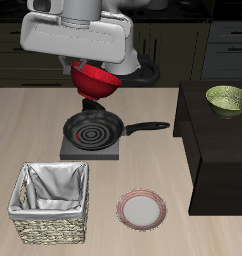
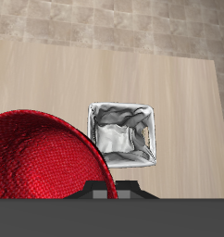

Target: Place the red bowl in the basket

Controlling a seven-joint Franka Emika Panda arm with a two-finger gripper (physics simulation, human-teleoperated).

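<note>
Currently the gripper (image 1: 93,72) is up in the air above the back part of the table, pinching the red bowl (image 1: 93,78) at its rim; fingers themselves mostly hidden behind the bowl and the wrist housing, but the bowl hangs off them tilted, well clear of the table surface. Wrist view confirms: red bowl (image 2: 44,157) fills the near field right against the gripper body, textured inner surface facing the camera. Directly under the bowl sits the frying pan (image 1: 93,128), black with dark grey rings inside, on a dark square stove pad (image 1: 90,150), handle pointing toward the dark cabinet (image 1: 218,150) at the table's side. Bowl and pan not touching. Basket (image 1: 51,205) stands near the table's front edge, well apart from the bowl, upright, grey-white cloth lining visible; nothing in it. Wrist view shows the same basket (image 2: 123,137) from above, lining crumpled inside, bare wood table (image 2: 49,79) all round. Just beside the basket, also near the front edge, lies a flat pale plate (image 1: 141,209) with a pinkish rim. Olive-green bowl (image 1: 227,98) rests on top of the dark cabinet, far from the gripper.
</note>
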